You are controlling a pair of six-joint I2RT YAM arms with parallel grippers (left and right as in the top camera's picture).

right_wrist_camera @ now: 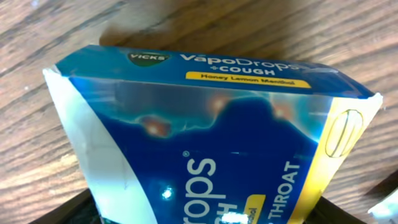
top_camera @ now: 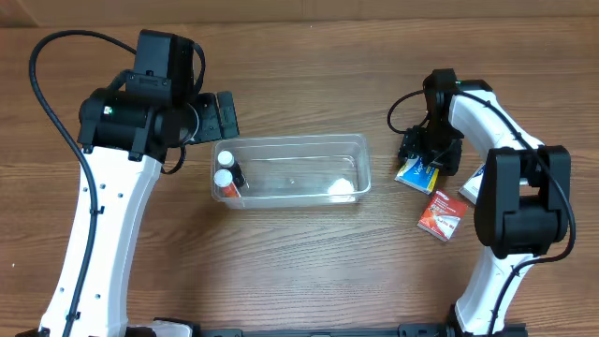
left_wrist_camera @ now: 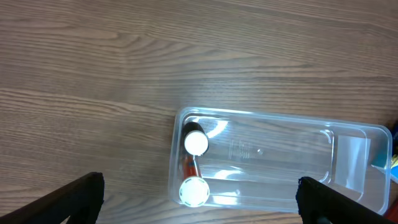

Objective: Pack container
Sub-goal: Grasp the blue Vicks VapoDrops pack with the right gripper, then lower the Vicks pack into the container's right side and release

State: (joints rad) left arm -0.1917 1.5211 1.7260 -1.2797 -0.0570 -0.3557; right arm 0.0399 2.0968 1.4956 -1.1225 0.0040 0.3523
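Note:
The clear container [top_camera: 290,142] lies mid-table; it also shows in the left wrist view [left_wrist_camera: 280,124]. Two white-capped bottles [top_camera: 225,170] stand at its left end, seen from above in the left wrist view [left_wrist_camera: 196,143]. A white reflection shows at its right end. My left gripper [top_camera: 222,116] hovers over the container's left end, jaws wide open and empty [left_wrist_camera: 202,214]. My right gripper [top_camera: 427,152] is down over a blue Vicks cough drop packet [top_camera: 412,174]. The packet [right_wrist_camera: 236,155] fills the right wrist view, with the fingers spread on either side of it.
A red packet [top_camera: 442,215] lies on the table in front of the right gripper. A white and blue packet [top_camera: 472,183] lies partly under the right arm. The table is bare wood.

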